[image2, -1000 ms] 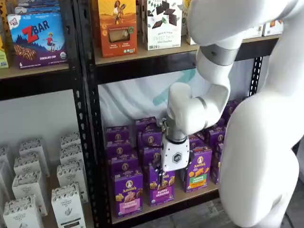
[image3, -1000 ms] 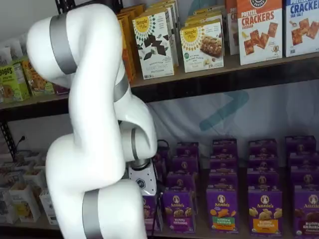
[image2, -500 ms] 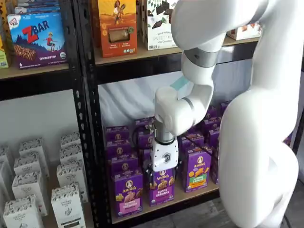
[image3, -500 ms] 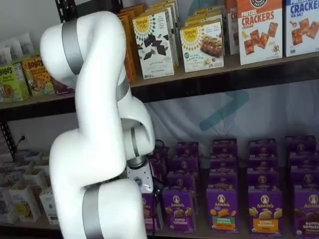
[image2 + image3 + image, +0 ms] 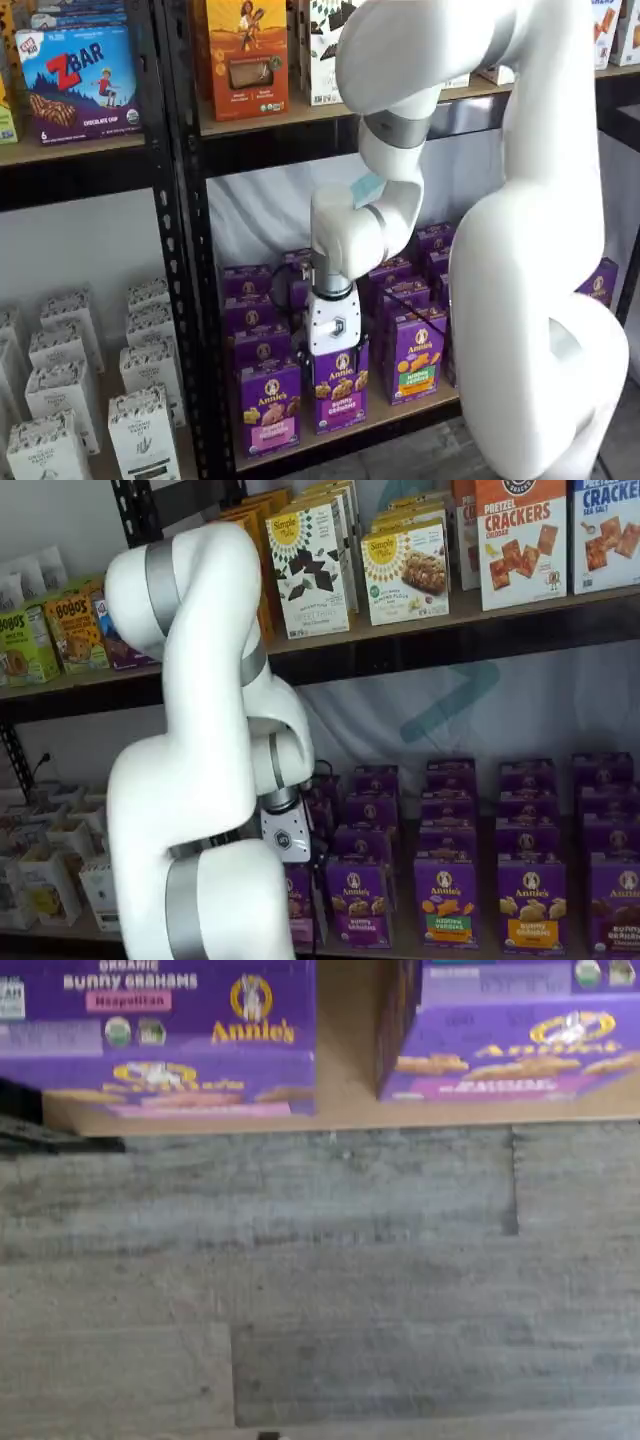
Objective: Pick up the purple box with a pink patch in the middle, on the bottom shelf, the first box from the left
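The purple box (image 5: 268, 405) with a pink band stands upright at the left front of the bottom shelf (image 5: 390, 415). In the wrist view the purple box (image 5: 160, 1030) shows its pink patch, beside a like box (image 5: 510, 1030) on the tan bottom shelf (image 5: 345, 1050). My gripper (image 5: 335, 360) hangs low in front of the neighbouring purple-white-band box (image 5: 340, 388), just right of the pink one. Its fingers are hard to make out against the boxes, and nothing is held. In a shelf view the arm hides most of the purple box (image 5: 300, 905).
A green-band box (image 5: 415, 355) stands further right, with more purple boxes in rows behind. A black upright (image 5: 190, 250) borders the bay on the left, with white boxes (image 5: 140, 430) beyond it. Orange and white boxes (image 5: 247, 55) fill the shelf above. Grey plank floor (image 5: 320, 1280) lies below.
The arm has swung left, carrying the gripper from the right edge of the second column to its middle, closer to the pink-band box. The boxes have not moved.
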{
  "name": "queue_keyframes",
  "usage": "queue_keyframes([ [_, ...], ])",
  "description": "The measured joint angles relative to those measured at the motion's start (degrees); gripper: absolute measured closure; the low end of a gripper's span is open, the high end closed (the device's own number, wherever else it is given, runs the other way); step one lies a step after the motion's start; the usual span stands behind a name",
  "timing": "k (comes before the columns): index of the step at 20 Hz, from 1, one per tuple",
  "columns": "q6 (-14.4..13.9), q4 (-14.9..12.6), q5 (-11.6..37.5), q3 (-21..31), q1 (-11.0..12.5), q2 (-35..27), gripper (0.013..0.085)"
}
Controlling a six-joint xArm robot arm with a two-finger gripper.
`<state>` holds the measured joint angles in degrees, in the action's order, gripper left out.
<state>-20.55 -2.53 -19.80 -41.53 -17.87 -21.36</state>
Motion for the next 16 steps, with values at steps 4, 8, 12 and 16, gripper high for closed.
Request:
queue_keyframes([
  [4, -0.39, -1.01, 1.06, -4.62, 0.57, -4.92, 0.0130],
  [8, -0.74, -1.80, 2.44, -8.41, 0.94, -8.93, 0.0130],
  [12, 1.14, 0.32, 3.39, -11.54, 0.78, -11.85, 0.0130],
  [16, 1.16, 0.56, 3.62, -14.14, 0.56, -13.94, 0.0130],
])
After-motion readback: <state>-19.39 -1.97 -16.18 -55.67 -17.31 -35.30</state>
